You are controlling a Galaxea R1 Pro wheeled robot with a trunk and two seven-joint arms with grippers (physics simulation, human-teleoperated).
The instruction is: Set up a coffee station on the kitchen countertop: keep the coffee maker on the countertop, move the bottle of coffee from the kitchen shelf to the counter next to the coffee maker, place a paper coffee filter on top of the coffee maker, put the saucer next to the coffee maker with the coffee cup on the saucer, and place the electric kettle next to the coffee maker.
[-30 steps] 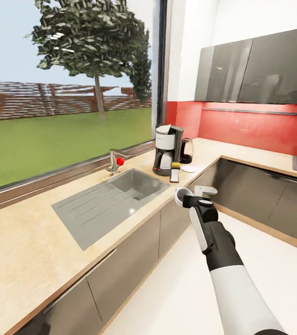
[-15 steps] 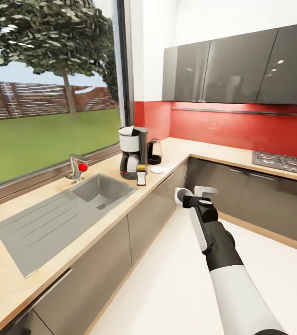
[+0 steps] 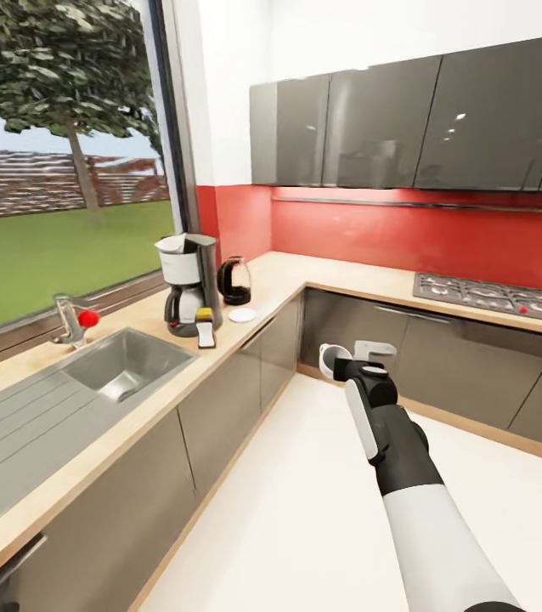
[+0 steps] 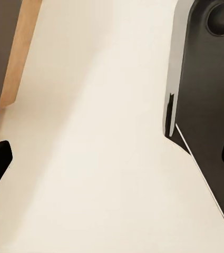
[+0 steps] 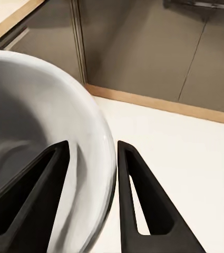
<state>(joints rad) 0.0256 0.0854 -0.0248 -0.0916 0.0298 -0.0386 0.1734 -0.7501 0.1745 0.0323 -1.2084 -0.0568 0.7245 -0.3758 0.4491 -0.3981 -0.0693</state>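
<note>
Across the last second the head view swings right along the kitchen: the window and tree slide off toward the left edge, the hob comes into sight, and the coffee maker (image 3: 188,283) sits further left in the picture than before. That is the camera and base turning, not the things shifting on the worktop (image 3: 279,280). The right claw (image 3: 349,357) keeps the same place in the view throughout, its two dark fingers pinched on the rim of the coffee cup (image 3: 332,360), one inside the bowl and one outside, as the right wrist view shows (image 5: 43,168). The cup hangs over the white floor, well apart from the saucer (image 3: 242,315), which lies bare just beside the electric kettle (image 3: 235,281) and near the bottle of coffee (image 3: 206,327). The left claw's (image 4: 112,161) dark fingertips stand wide apart over the floor, holding nothing. Judging by this, the robot is lining itself up to carry the cup over to the saucer.
</note>
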